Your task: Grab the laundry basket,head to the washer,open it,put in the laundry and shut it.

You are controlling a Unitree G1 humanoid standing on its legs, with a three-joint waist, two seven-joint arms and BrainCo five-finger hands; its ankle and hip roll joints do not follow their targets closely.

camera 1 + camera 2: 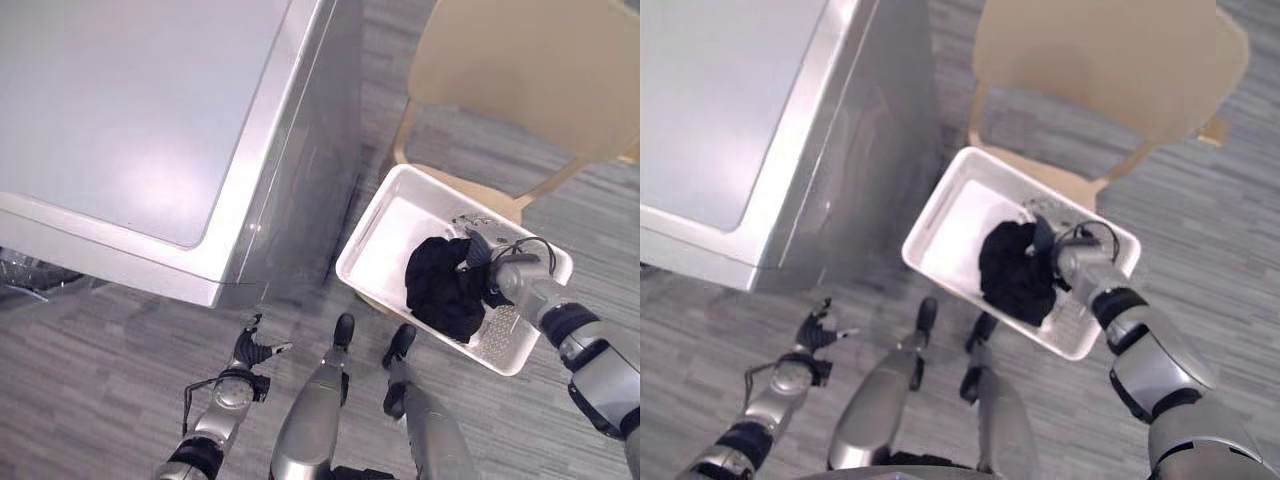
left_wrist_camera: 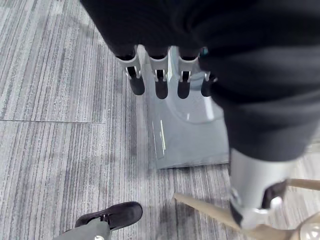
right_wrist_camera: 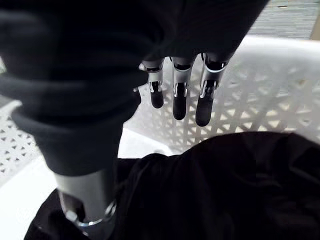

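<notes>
One white basket holds one black garment; right hand above it and left hand both have fingers apart, beside one washer.

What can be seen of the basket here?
The basket is white plastic, rectangular, with perforated lattice walls and an open top. It sits tilted on a pale wooden chair beside the washer. Dark laundry is heaped near the middle, where the right hand reaches in, fingers straight above the cloth.
</notes>
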